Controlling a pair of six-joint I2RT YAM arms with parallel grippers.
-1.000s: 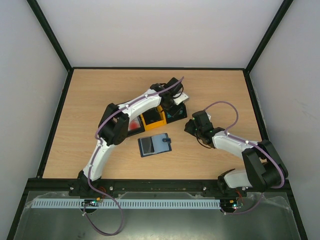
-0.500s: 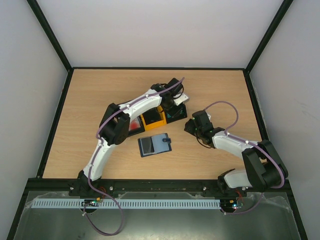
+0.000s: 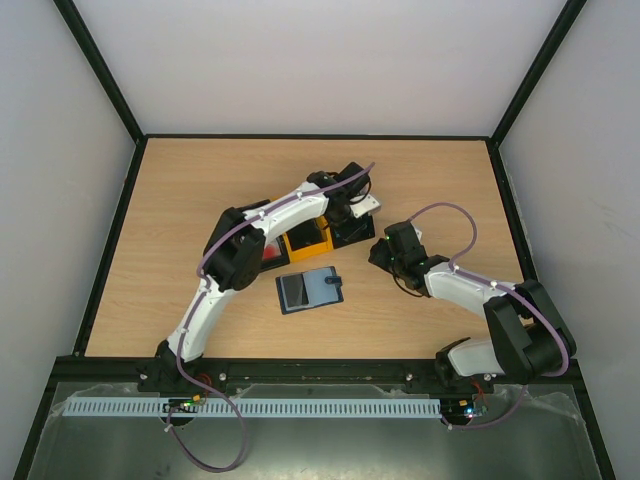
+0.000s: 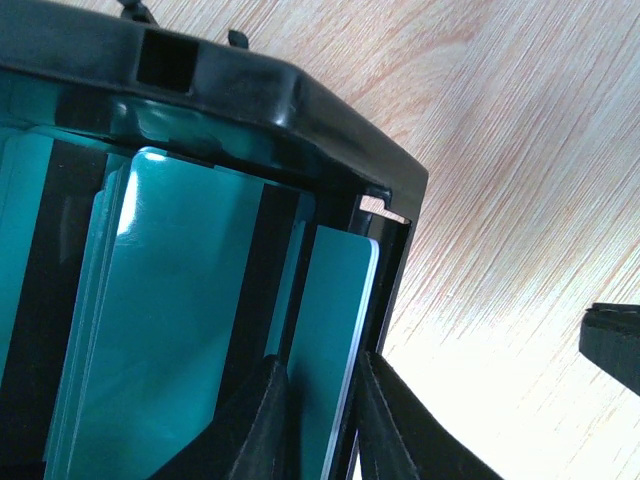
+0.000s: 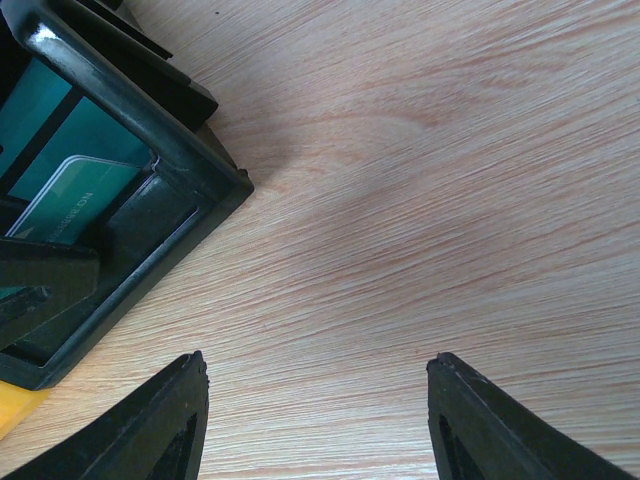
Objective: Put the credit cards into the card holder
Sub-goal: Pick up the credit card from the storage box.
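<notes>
Left wrist view: left gripper narrowly straddles a teal plastic card, clamping uncertain; likely light, stiff, slick, so pinch its flat faces. Right gripper gapes empty.

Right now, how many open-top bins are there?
3: yellow bin in the middle, black bin right of it, third bin left of it, partly hidden under the left arm.
</notes>
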